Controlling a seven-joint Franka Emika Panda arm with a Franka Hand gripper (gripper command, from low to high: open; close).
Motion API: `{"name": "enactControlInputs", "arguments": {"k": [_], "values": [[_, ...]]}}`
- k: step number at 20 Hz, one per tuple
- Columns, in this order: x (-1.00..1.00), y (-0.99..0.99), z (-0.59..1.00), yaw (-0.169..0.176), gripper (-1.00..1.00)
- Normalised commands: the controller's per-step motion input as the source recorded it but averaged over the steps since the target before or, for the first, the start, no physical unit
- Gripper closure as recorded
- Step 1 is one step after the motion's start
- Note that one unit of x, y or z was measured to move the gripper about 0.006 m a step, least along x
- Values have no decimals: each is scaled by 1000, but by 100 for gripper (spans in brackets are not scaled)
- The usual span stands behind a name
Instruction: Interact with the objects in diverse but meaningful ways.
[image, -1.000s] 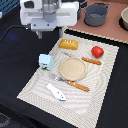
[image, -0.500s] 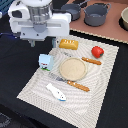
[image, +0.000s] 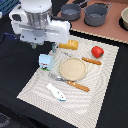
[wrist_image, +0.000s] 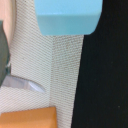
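Exterior view has the arm's big white head hanging low over the far left corner of the striped placemat (image: 95, 95) on the dark worktop (image: 15, 75), right above the small carton (image: 46, 62), which stands upright at the mat's edge toward the exterior view's left. The pincer itself shows just under the arm body there, wide open and holding nothing; nothing looks lifted. Wrist view just shows the carton's light blue top (wrist_image: 67, 16), a bit of mat and something orange at the edge. The bread loaf (image: 70, 45) sits just beside the arm, the tomato (image: 97, 51) is further toward the exterior view's right, and the white-and-blue tube piece (image: 56, 92) lies flat on the near part of the mat. A tan plate (image: 73, 69) is in the middle with orange-handled cutlery on either side. My guess is it's lining up on the carton. Biggest risk: that carton looks light and tall, so an off-center descent could tip it or shove it off the mat, and a wide approach could bump the loaf too.
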Motion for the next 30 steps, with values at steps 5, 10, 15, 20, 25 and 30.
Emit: {"name": "enactControlInputs", "arguments": {"k": [5,10,15,20,25,30], "values": [[166,-230,-165,-69,-100],[19,-265,-275,-53,-100],[0,-217,-301,-43,-100],[98,-95,-157,-45,100],[317,146,-23,-15,100],[297,232,170,0,100]]}}
